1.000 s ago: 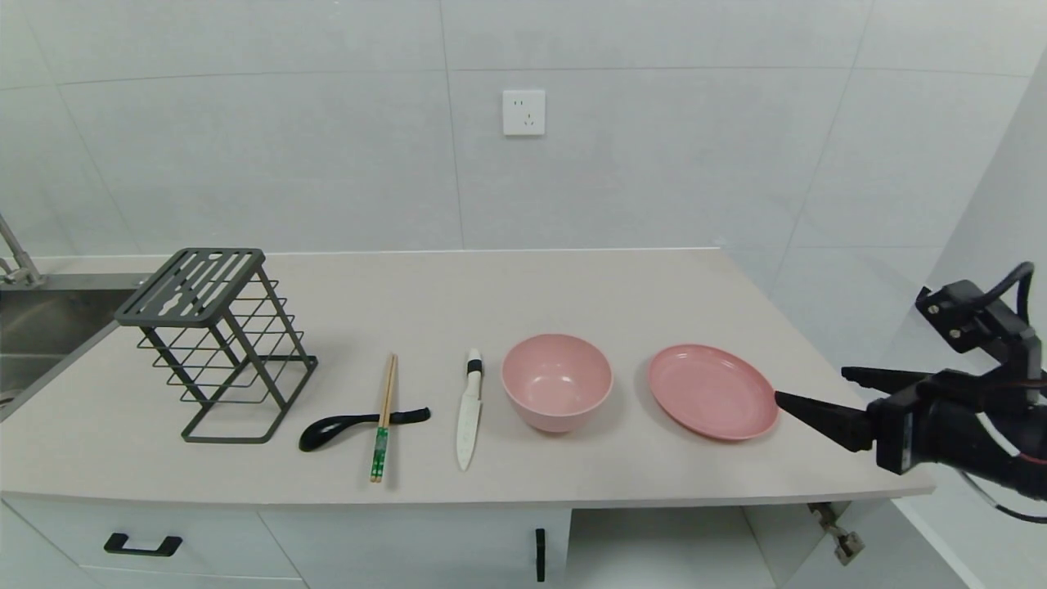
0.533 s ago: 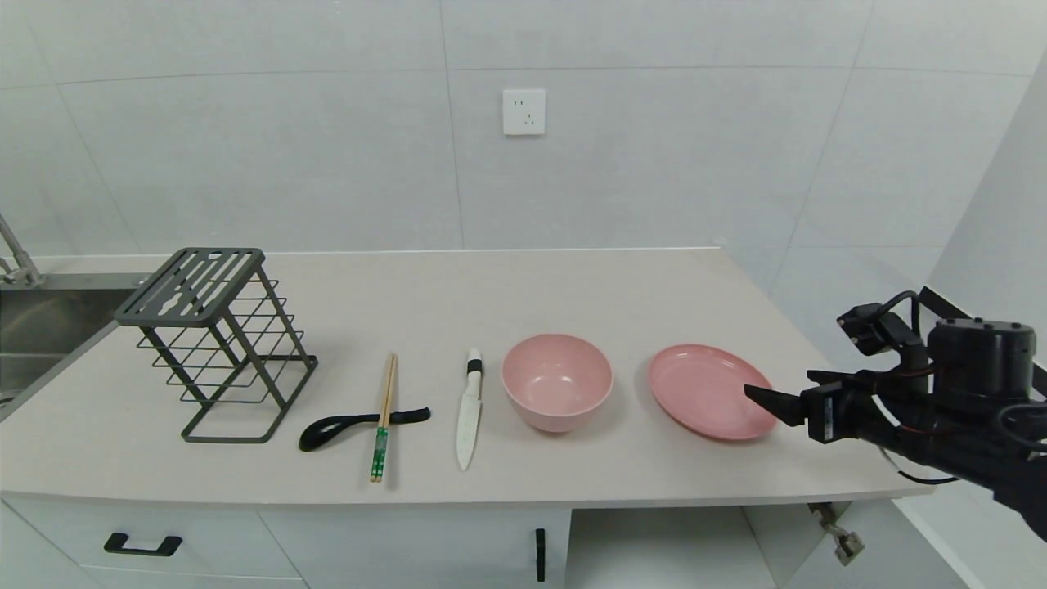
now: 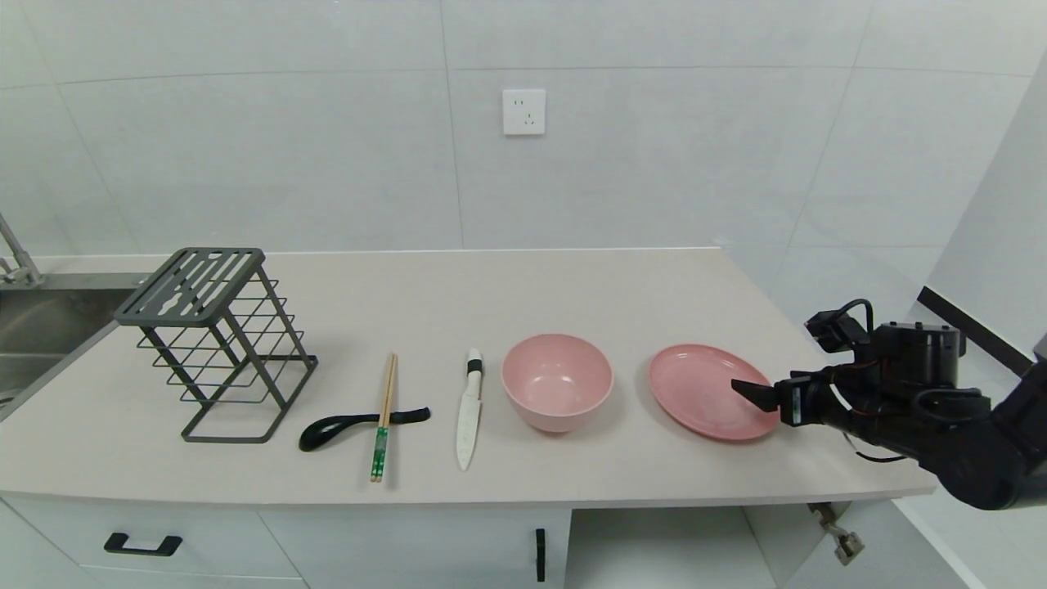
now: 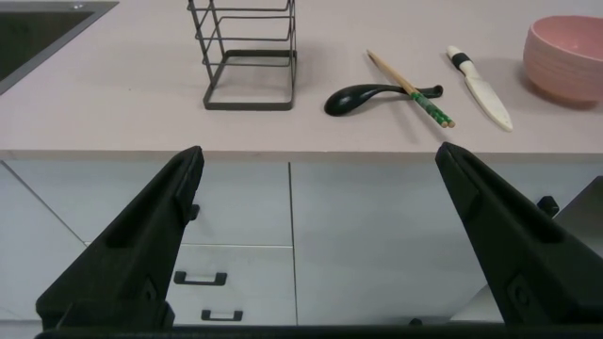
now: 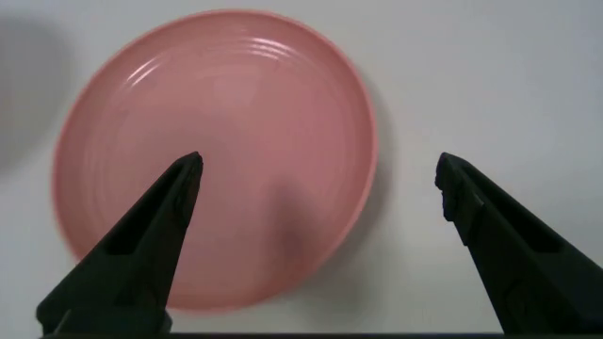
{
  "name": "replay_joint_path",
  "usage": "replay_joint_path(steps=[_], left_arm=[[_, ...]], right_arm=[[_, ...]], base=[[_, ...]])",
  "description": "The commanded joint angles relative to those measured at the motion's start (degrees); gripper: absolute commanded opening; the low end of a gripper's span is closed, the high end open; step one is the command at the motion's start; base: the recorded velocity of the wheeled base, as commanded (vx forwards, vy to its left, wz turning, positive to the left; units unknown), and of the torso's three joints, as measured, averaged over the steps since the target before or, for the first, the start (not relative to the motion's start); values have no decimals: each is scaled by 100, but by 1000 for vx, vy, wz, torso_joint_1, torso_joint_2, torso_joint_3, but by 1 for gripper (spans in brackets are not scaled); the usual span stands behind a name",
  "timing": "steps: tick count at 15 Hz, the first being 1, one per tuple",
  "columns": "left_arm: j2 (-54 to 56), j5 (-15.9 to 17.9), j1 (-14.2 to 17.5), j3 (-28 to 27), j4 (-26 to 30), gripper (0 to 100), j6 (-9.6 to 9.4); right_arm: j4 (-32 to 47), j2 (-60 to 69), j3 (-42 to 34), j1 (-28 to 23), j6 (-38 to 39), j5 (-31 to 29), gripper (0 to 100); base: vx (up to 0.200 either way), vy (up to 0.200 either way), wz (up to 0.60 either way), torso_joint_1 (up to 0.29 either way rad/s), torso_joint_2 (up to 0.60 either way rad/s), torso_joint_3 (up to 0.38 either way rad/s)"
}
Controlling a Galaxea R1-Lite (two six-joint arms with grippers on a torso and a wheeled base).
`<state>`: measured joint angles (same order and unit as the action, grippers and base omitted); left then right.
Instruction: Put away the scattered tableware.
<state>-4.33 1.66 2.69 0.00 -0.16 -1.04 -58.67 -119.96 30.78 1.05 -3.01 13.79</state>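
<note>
Right, from the head view: my right gripper (image 3: pixel 757 394) hangs at the right-hand rim of the pink plate (image 3: pixel 703 391), a shallow, glossy round dish lying flat on the pale matte counter (image 3: pixel 523 286). To the plate's left stands the pink bowl (image 3: pixel 556 380), deep and smooth. Then comes the white knife (image 3: pixel 469 409) with its black-banded handle, a pair of wooden chopsticks (image 3: pixel 383 415) lying across the handle of a shiny black spoon (image 3: pixel 360 423), and the dark wire rack (image 3: pixel 213 343) with a slotted top. A steel sink (image 3: pixel 41 319) sits at the far left edge.

Now the left wrist view, and here is what the head camera misses: my left gripper (image 4: pixel 318 151) sits low in front of the white drawers (image 4: pixel 236 245), below the counter's edge, its two black wedge-shaped fingers spread wide with nothing between them. Rack, spoon, chopsticks, knife and bowl line the counter above.

Over to the right wrist view: looking down at a slant, my right gripper's fingers are also spread wide and hold nothing. One finger is over the plate, the other over bare counter beyond the rim. Faint concentric rings show on the plate's surface.
</note>
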Motion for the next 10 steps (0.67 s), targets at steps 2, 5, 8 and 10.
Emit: replay_joint_path(steps=[2, 5, 8, 10], left_arm=[[2, 1, 3, 0, -2, 100, -2], [-7, 1, 3, 0, -2, 100, -2], [2, 1, 12, 0, -2, 100, 7], [2, 1, 12, 0, -2, 100, 7]], right_arm=[[-250, -643, 209, 9, 2, 36, 100], [-267, -819, 314, 62, 11, 45, 100], [-267, -810, 218, 229, -7, 221, 100], [-267, -819, 227, 229, -7, 177, 0]], base=[[0, 0, 0, 0, 0, 0], [0, 0, 0, 0, 0, 0], [0, 0, 0, 0, 0, 0], [0, 0, 0, 0, 0, 0]])
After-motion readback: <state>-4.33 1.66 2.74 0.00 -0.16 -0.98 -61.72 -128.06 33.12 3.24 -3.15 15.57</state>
